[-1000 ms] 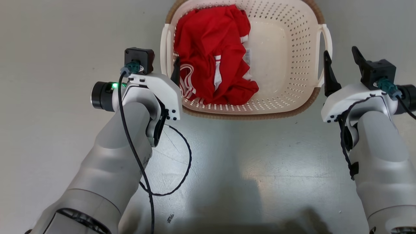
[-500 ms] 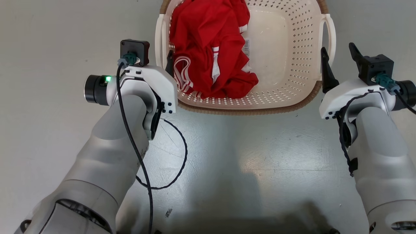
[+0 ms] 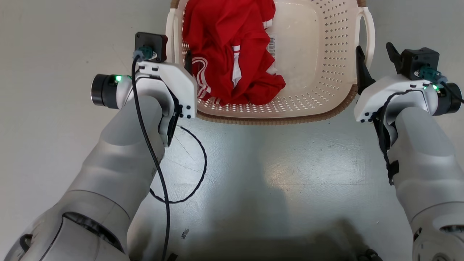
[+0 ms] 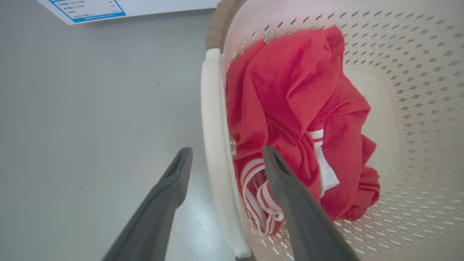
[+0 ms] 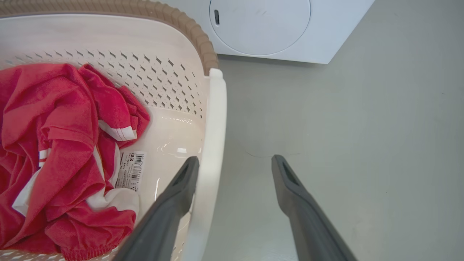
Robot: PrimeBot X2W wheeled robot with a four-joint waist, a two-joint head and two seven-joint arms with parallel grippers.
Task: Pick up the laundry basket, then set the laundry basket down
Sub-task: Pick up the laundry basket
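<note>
- A cream-white perforated laundry basket (image 3: 326, 54) with a brown woven-look rim stands on a grey floor (image 3: 272, 163). It is straight ahead of the robot, between its two arms.
- A white washing machine (image 5: 261, 25) stands on the floor beyond the basket's far side.
- A crumpled red garment (image 3: 224, 43) with white stripes lies inside, heaped toward the robot's left. The basket's right half is bare apart from a barcode label (image 5: 130, 168).
- The left gripper (image 4: 227, 152) is spread wide across the left handle (image 4: 214, 145). One dark finger is outside over the floor and the other is inside, against the red cloth. The handle is not clamped.
- The right gripper (image 5: 235, 160) is also spread and grips nothing. Its inner finger is just beside the inner face of the right handle (image 5: 214, 145), and its outer finger is well clear over the floor.
- A thin black cable (image 3: 195, 174) loops from the left arm above the floor.
- The basket looks light, with thin plastic walls that would likely flex under a squeeze.
- The two loop handles seem the best hold, each pinched mid-length and both raised together.
- The handles are smooth and could slip in the fingers.
- The lopsided load may tip the basket to the left.
- The left inner finger may trap the cloth when it closes.
</note>
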